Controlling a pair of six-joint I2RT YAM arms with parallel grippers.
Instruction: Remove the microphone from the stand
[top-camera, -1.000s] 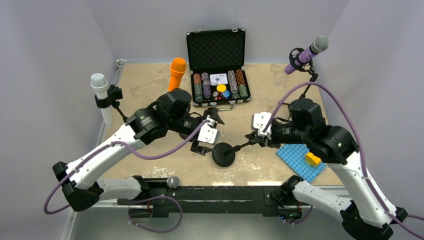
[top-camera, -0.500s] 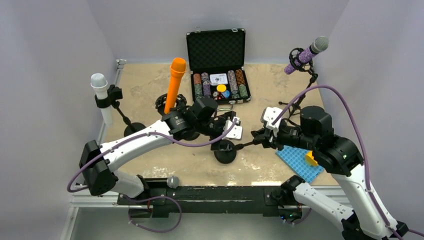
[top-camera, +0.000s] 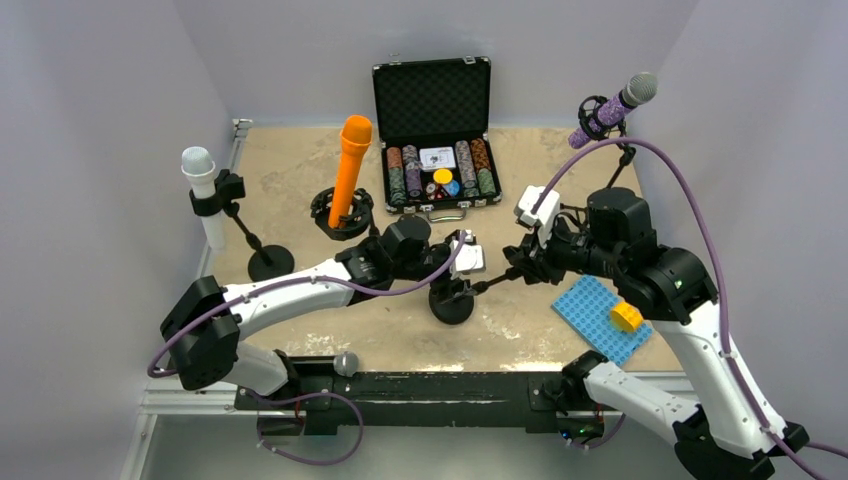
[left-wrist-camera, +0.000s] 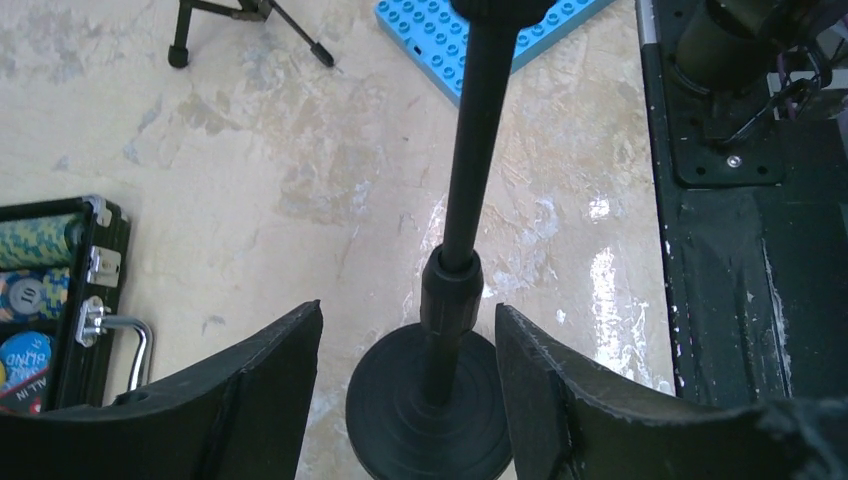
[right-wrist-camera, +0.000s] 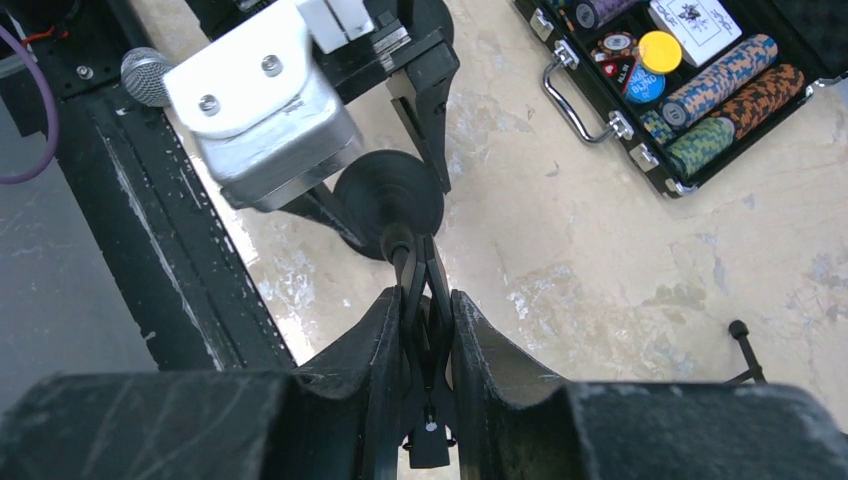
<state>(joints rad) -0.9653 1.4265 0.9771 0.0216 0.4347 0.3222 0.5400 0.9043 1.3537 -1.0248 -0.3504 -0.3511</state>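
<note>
A black stand with a round base (top-camera: 452, 305) and no microphone in its clip stands at the front middle. My right gripper (top-camera: 512, 272) is shut on the stand's clip (right-wrist-camera: 428, 330), at the top of the leaning pole. My left gripper (top-camera: 452, 288) is open, its jaws astride the middle of the pole (left-wrist-camera: 468, 190), not touching it. A grey-headed microphone (top-camera: 346, 363) lies on the black front rail; its head also shows in the right wrist view (right-wrist-camera: 147, 77).
A white microphone (top-camera: 200, 180) on a stand is at the left, an orange one (top-camera: 349, 165) in a ring stand at the back, a purple one (top-camera: 612, 110) on a tripod at the back right. An open chip case (top-camera: 436, 150) and a blue baseplate (top-camera: 598, 320) with a yellow brick lie nearby.
My left arm has swung right and lowered, bringing its open gripper around the middle of the stand's pole. My right gripper, still on the clip, has shifted slightly back.
</note>
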